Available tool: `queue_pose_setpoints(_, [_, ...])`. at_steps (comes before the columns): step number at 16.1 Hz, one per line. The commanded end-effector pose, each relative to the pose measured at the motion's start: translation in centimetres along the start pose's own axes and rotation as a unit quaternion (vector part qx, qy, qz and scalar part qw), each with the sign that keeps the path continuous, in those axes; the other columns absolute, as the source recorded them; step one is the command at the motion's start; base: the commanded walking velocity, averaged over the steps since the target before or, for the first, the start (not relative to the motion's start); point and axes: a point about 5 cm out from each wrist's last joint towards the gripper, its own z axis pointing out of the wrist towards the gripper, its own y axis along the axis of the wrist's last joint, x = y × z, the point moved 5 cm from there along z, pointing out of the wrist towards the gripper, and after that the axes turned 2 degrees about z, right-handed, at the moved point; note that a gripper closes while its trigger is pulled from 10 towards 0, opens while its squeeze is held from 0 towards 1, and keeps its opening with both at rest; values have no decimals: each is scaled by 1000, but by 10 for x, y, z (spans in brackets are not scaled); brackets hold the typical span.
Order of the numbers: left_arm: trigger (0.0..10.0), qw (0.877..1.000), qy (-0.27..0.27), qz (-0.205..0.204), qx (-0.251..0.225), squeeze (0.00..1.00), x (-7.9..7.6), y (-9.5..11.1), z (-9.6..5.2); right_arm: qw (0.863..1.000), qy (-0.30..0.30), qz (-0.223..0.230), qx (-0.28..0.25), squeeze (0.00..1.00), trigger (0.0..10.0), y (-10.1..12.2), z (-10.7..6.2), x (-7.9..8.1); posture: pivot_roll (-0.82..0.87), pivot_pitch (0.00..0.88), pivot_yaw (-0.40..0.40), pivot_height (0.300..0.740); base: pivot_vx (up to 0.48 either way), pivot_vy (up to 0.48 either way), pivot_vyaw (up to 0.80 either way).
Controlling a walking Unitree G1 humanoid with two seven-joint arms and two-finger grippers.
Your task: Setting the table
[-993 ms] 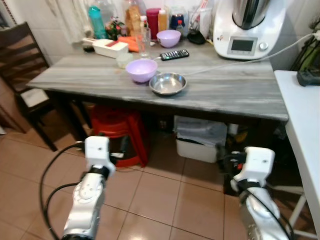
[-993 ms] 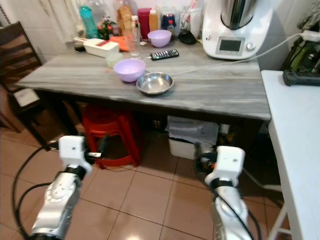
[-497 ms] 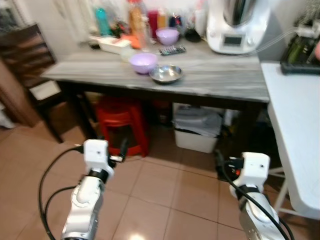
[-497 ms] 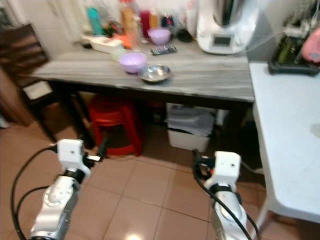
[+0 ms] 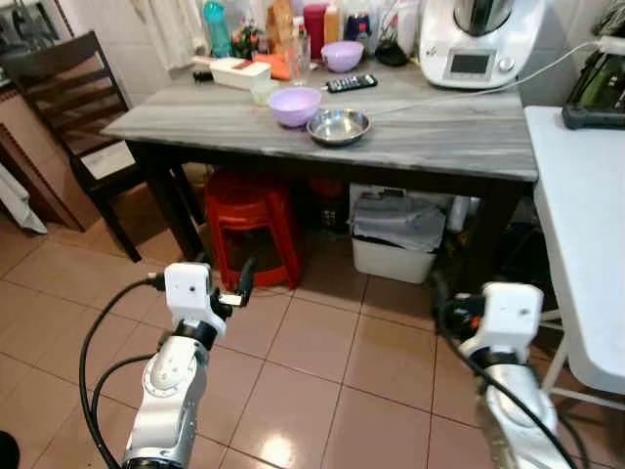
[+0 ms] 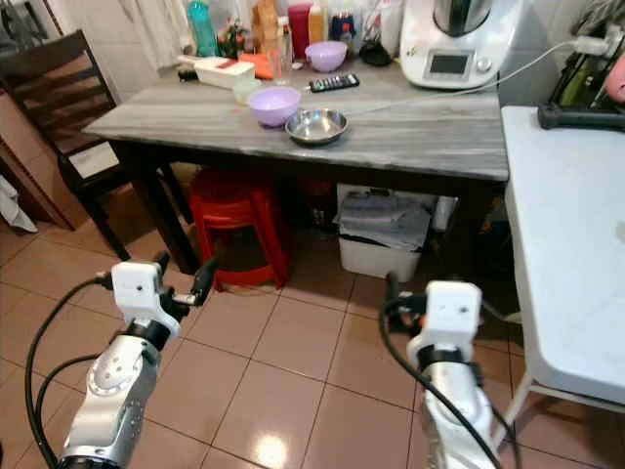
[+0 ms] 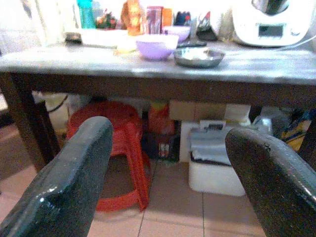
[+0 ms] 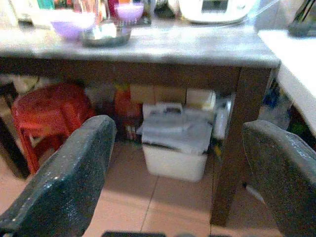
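Note:
A lilac bowl [image 5: 295,105] and a steel bowl [image 5: 338,126] sit side by side near the front edge of the grey table [image 5: 439,137]. A second lilac bowl [image 5: 342,55] and a black remote [image 5: 351,83] lie further back. Both arms are held a little above table height over the tiled floor, well short of the table. My left gripper [image 7: 168,163] is open with nothing between its fingers and points towards the table. My right gripper [image 8: 177,173] is open too, facing the table.
A red stool [image 5: 252,225] stands under the table beside the white bin. A dark chair [image 5: 73,98] stands at the table's left end. A white table [image 5: 586,244] runs along the right. Bottles, a white box [image 5: 239,70] and a kitchen machine [image 5: 479,39] crowd the table's back.
The camera has drawn back from the table, so more floor shows. Both arms stay a little above table height and both grippers stay open.

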Motion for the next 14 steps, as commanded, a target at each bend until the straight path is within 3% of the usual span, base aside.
queue_pose_setpoints(1, [10000,1000,7,12,-6,0,9,3,-5,999,-13,-18,-28,0,10000,12,-7,-8,-163,0,98,740,0,0,0])
queue_pose_setpoints(4, [10000,1000,12,12,-2,0,12,1,-6,999,-32,-27,-34,0,10000,14,-14,-17,-166,0,99,740,0,0,0])
queue_pose_setpoints(7, [10000,1000,-11,2,0,0,1,2,-2,998,-35,-43,-41,0,10000,17,-15,-17,-173,0,105,740,0,0,0])
queue_pose_setpoints(9, [10000,1000,-27,-3,0,0,-5,2,-2,998,-29,-39,-39,0,10000,16,-14,-13,-174,0,105,740,0,0,-800])
queue_pose_setpoints(11, [10000,1000,-29,-4,-2,0,-5,2,-2,998,-20,-36,-42,0,10000,17,-13,-9,-174,0,105,740,0,-276,-800])
queue_pose_setpoints(14, [10000,1000,-29,-5,-2,0,-5,2,-2,998,-12,-37,-42,0,10000,16,-12,-6,-171,0,103,740,0,-368,0])
